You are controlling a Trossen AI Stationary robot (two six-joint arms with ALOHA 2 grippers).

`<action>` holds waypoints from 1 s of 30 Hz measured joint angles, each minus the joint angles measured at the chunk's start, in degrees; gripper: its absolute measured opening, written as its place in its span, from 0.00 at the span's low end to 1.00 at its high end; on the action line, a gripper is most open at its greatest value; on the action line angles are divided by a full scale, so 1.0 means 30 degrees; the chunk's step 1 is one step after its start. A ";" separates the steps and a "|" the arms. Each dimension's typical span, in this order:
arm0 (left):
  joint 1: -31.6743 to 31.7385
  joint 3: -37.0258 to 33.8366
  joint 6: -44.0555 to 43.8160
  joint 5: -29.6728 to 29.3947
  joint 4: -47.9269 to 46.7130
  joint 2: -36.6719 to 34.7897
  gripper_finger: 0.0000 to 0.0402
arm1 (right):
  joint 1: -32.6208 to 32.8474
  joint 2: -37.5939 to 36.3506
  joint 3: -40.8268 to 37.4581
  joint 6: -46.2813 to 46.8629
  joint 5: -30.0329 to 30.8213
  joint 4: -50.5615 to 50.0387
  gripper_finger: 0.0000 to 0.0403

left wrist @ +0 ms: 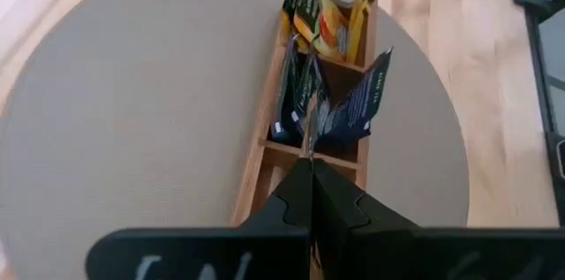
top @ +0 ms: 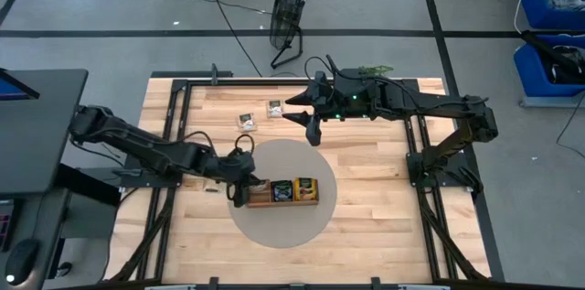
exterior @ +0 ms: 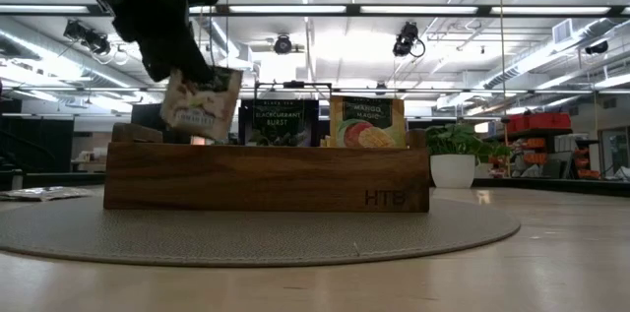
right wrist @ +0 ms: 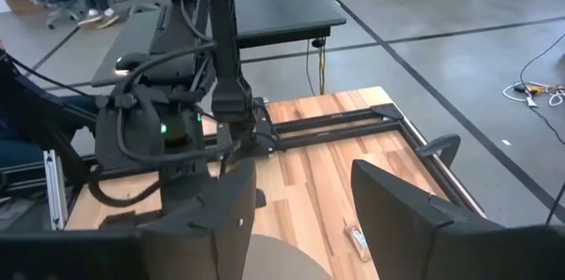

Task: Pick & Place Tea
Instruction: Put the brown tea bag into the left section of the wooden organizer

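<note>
Left gripper (exterior: 192,81) pinches beige sachet (exterior: 202,105) over tray (exterior: 266,179).

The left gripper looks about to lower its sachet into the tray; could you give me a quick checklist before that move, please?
1. Left gripper shut on the pale sachet: ok.
2. Sachet above the end compartment of the wooden tray: ok; it hangs tilted over that end.
3. That compartment free of other sachets: ok.
4. Neighbouring compartments filled: ok; dark sachet and orange sachet stand upright.
5. Right gripper clear of the tray: ok; open, off the round mat.
6. Sachets left on the table: ok.
</note>
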 joint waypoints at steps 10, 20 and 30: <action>-0.0016 0.0000 -0.0481 0.0011 0.0536 0.2729 0.00 | 0.0000 0.0000 0.0000 -0.0066 -0.0003 -0.0061 0.48; -0.0009 0.0000 -0.1615 -0.0219 0.0584 0.3722 0.01 | -0.0007 0.0000 0.0000 -0.0087 -0.0198 -0.0591 0.48; -0.0031 0.0000 -0.2838 -0.0223 0.0287 0.2982 0.18 | -0.0015 0.0000 0.0000 -0.0146 -0.0581 -0.1070 0.48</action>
